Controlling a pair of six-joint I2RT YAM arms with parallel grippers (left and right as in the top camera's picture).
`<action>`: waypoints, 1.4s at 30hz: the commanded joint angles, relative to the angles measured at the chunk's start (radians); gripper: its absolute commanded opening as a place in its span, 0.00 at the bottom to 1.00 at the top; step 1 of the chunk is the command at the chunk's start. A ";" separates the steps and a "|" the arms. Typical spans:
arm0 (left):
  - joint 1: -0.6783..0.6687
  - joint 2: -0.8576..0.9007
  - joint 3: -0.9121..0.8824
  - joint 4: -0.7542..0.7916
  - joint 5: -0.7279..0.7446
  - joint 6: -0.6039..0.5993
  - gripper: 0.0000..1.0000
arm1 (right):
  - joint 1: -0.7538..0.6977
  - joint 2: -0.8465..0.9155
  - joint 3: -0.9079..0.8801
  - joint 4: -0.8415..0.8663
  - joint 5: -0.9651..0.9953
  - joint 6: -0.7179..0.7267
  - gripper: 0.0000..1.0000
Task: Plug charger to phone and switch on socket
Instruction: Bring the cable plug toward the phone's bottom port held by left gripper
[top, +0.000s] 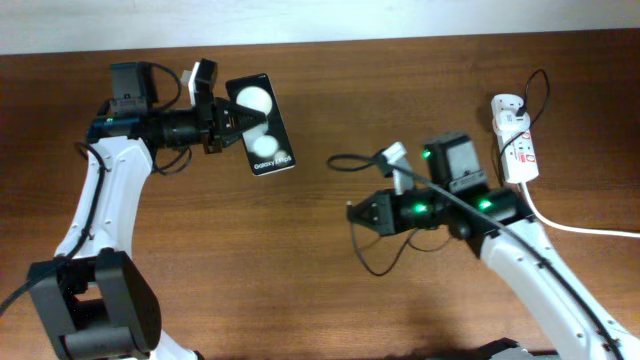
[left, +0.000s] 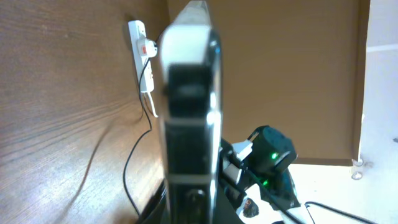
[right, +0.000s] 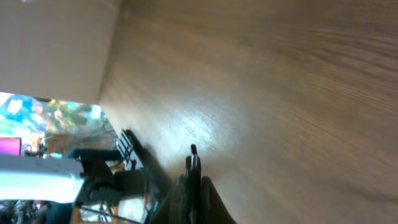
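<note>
My left gripper (top: 238, 118) is shut on the phone (top: 262, 128), a black slab with two white spots and "Galaxy" lettering, held above the table at the left. In the left wrist view the phone (left: 189, 106) stands edge-on between the fingers (left: 189, 202). My right gripper (top: 356, 213) is shut on the charger's connector; its tip (right: 193, 150) sticks out past the fingers (right: 194, 177) and points left toward the phone, apart from it. The thin black cable (top: 345, 157) loops by the right arm. The white socket (top: 515, 140) lies at the far right and also shows in the left wrist view (left: 142, 53).
The socket's thick white cord (top: 585, 228) runs off to the right edge. The right arm's body (top: 455, 165) sits between the gripper and the socket. Bare wooden table (top: 320, 270) lies between the two arms. A white wall borders the table's far edge.
</note>
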 joint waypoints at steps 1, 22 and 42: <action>0.000 -0.023 0.008 0.002 0.023 0.039 0.00 | 0.071 -0.009 -0.085 0.180 -0.050 0.166 0.04; 0.001 -0.023 0.008 0.048 0.034 0.042 0.00 | 0.173 0.177 -0.091 0.794 -0.307 0.374 0.04; -0.074 -0.023 0.008 0.048 0.089 0.090 0.00 | 0.173 0.177 -0.091 0.835 -0.298 0.374 0.04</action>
